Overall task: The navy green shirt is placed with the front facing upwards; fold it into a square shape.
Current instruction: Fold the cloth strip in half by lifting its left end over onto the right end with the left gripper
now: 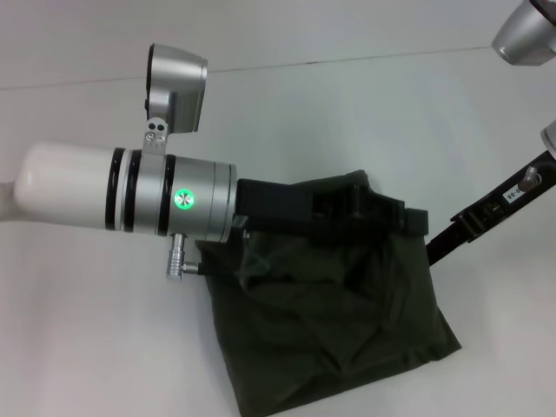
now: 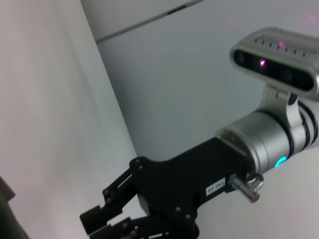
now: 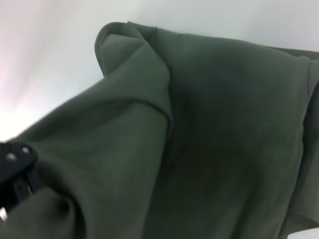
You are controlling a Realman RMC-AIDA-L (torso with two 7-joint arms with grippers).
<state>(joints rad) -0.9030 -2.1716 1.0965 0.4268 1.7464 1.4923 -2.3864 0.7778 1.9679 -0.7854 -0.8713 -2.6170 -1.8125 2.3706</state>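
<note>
Folding looks well advanced: the navy green shirt (image 1: pixel 334 321) lies on the white surface (image 1: pixel 95 339) as a rumpled, roughly square bundle, centre to right in the head view and toward the near edge, with no print showing. The step in hand appears to be bringing the far edge over or settling it, so the sensible way is to keep both held corners level, lay the cloth down evenly rather than drop it, and let go only once the edges line up, since the near-left side already shows loose creases that could drag the square out of shape. The left gripper (image 1: pixel 365 208) reaches across from the left to the shirt's far edge, and its black body covers the fingers there, so I cannot tell whether they are open or clamped on cloth. The right gripper (image 1: pixel 434 243) comes in from the far right to the shirt's right far corner. In the left wrist view the right gripper (image 2: pixel 117 219) shows its fingers (image 2: pixel 94 218) drawn close together (what they pinch is cut off). Only the right wrist view shows the shirt (image 3: pixel 199 124) close up, with a raised fold peak and plain green cloth, which the head view hides behind the left arm.
</note>
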